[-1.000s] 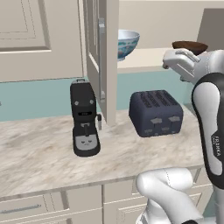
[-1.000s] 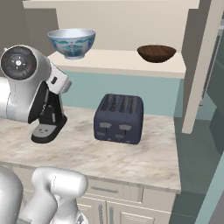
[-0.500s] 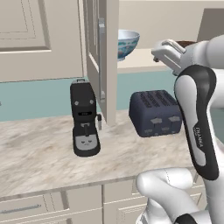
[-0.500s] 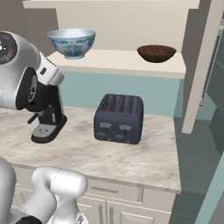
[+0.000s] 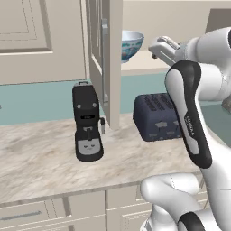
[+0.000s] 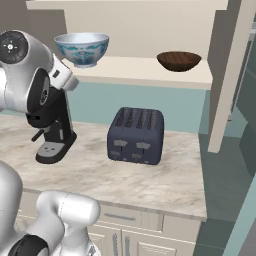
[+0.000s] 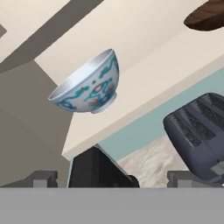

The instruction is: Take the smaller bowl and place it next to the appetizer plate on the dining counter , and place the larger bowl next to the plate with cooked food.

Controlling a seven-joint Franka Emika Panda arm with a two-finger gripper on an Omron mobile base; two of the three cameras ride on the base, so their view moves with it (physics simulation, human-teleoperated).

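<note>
gripper (image 7: 112, 181) wide and empty at bottom of frame, the larger bowl (image 7: 89, 85) on the shelf (image 7: 166, 65) upper left, the smaller bowl (image 7: 206, 16) top right; reaching carelessly could knock either off.

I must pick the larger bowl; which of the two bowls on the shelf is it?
The deep white bowl with blue pattern, left of the shallow dark brown wooden bowl.

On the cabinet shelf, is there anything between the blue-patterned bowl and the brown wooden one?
No. In the right base view the shelf is bare between the larger bowl and the smaller bowl. The toaster stands below, on the counter.
</note>
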